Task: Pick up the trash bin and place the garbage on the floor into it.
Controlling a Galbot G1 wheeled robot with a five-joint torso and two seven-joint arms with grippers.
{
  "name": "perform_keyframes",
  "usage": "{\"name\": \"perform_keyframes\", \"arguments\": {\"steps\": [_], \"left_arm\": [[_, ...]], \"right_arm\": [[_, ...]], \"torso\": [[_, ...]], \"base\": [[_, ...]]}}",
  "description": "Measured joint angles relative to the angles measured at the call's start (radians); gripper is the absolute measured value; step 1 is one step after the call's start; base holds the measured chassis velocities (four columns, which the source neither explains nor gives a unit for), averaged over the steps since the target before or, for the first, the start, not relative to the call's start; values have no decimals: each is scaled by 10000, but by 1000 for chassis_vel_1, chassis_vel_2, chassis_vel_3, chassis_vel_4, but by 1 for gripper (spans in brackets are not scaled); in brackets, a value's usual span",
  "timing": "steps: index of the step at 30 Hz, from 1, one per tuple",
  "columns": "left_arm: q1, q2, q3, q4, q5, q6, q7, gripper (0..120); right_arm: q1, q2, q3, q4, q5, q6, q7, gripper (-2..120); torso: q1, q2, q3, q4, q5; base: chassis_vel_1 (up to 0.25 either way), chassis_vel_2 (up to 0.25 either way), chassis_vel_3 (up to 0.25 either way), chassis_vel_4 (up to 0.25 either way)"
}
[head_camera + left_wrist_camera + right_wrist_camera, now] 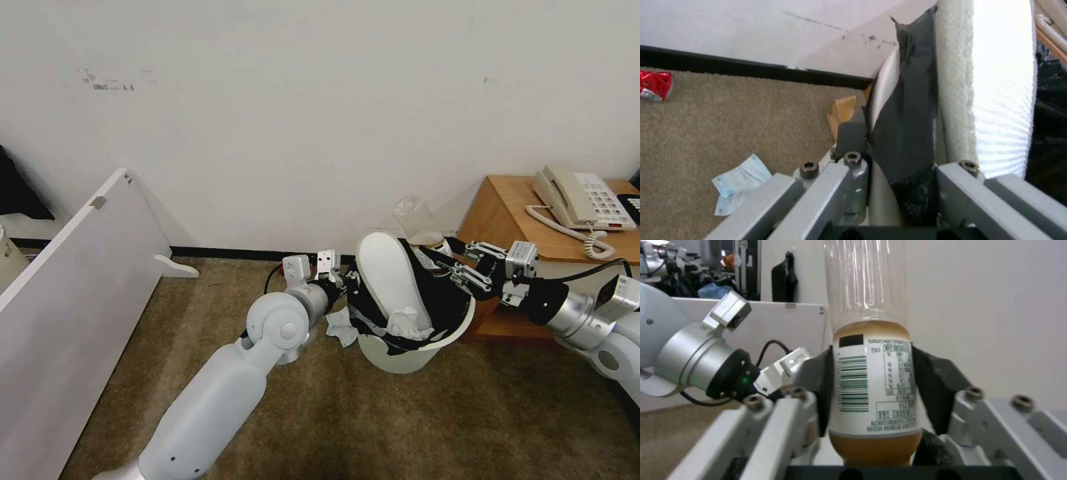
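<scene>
The left arm (220, 393) is stretching up from the near edge of the head view across the floor (400, 427), and its left gripper (343, 279) is clamping the near-left rim of the trash bin (400, 353), jaws drawn in on the white wall and the black bag (907, 133) folded over it; the bin is being held tilted, its mouth leaning toward the robot and its base seeming to sit on or just above the carpet near the wall; a white slipper (390, 277) is standing on end inside it, with a crumpled tissue (408, 323) lying in the bag beside it; another tissue (341, 328) is resting just outside the bin's left wall, beneath the left wrist. The right gripper (460, 263) is reaching in from the right, over the bin's far-right rim, its fingers closed narrow around a plastic bottle (873, 386) part full of amber liquid; the bottle's long axis is standing upright across the jaws, its clear end pointing up and toward the wall, past the slipper's toe; the bin's opening is lying below that bottle, so the drop seems to turn on opening the fingers over the open bag. A red can (654, 85), tan paper (842, 111) and a pale wrapper (740, 183) are lying on the carpet on the bin's outer side.
</scene>
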Motion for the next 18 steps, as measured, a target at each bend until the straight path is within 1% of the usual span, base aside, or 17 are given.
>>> {"name": "perform_keyframes", "arguments": {"steps": [1,2,3,4,6,7,8,9,10,12,13,15,18], "left_arm": [[0,0,0,0,0,0,0,4],[0,4,-6,-2,-1,0,2,4],[4,13,-8,-2,-3,0,5,4],[4,13,-8,-2,-3,0,5,4],[6,23,-15,-2,-3,0,6,4],[6,23,-15,-2,-3,0,6,4],[10,28,-19,-2,-3,0,7,4],[20,35,-33,-2,-2,0,7,4],[20,35,-33,-2,-2,0,7,4],[30,48,-69,-14,-3,1,9,4],[30,48,-69,-14,-3,1,9,4],[30,62,-101,-14,-2,1,8,4],[30,64,-130,-4,0,1,8,4]], "right_arm": [[0,0,0,0,0,0,0,45],[10,-2,-4,-17,-9,0,1,48],[29,-2,-16,-34,-15,0,3,57],[29,-2,-16,-34,-15,0,3,57],[35,-2,-33,-34,-8,-1,12,67],[35,-2,-33,-34,-8,-1,12,67],[37,-2,-37,-35,-2,0,14,71],[38,-13,-39,-44,10,0,21,79],[38,-13,-39,-44,10,0,21,79],[49,-41,-40,-73,23,0,33,88],[49,-41,-40,-73,23,0,33,88],[64,-62,-55,-111,32,1,44,98],[73,-63,-73,-129,37,6,55,99]], "torso": [[0,0,0,0,0],[0,0,0,0,0],[0,0,0,0,0],[0,0,0,0,0],[0,0,0,0,0],[0,0,0,0,0],[0,0,0,0,0],[0,0,0,0,0],[0,0,0,0,0],[0,0,0,0,0],[0,0,0,0,0],[0,0,0,0,0],[0,0,0,0,0]], "base": [[0,0,0,0],[0,0,0,0],[0,0,0,0],[0,0,0,0],[0,0,0,0],[0,0,0,0],[0,0,0,0],[0,0,0,0],[0,0,0,0],[0,0,0,0],[0,0,0,0],[0,0,0,0],[0,0,0,0]]}}
